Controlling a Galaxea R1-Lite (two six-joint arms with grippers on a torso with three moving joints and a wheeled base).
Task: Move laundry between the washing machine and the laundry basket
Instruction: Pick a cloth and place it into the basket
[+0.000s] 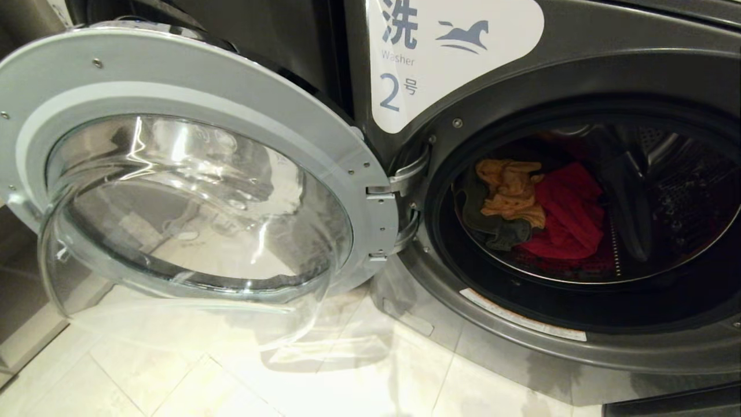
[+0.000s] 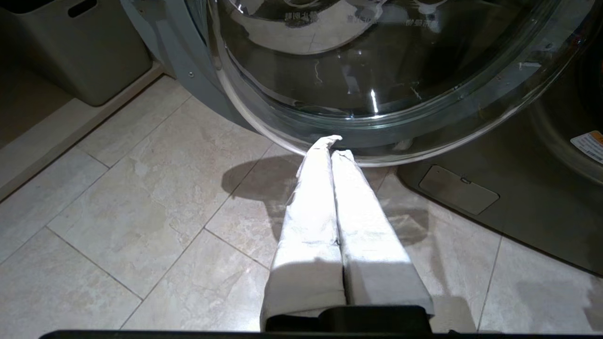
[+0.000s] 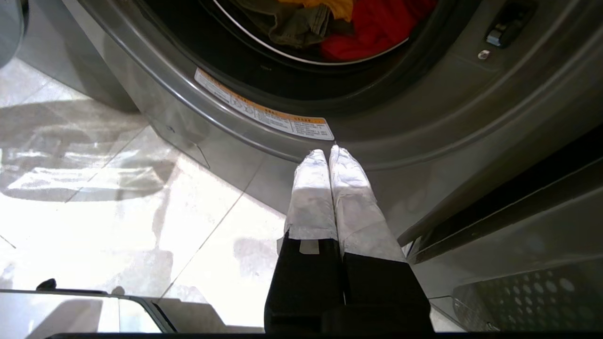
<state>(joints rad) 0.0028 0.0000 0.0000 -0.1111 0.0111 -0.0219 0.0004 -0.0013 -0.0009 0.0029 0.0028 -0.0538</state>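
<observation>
Laundry room, looks like a shared or self-service one: I'm facing a dark grey front-loading washing machine [image 1: 579, 324] with a white label [image 1: 446, 52] marked "Washer 2" and a horse logo. Its round glass door [image 1: 191, 191] hangs open over a pale tiled floor [image 1: 231, 376], with a grey bin [image 2: 70, 52] beside it.

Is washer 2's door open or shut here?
Open: the door is swung wide on its hinge, exposing the laundry in the drum.

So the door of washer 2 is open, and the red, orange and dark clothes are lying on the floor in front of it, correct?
Not quite. The door of the washing machine is open, but the red, orange and dark clothes lie inside the drum, not on the floor, as the head view shows.
</observation>
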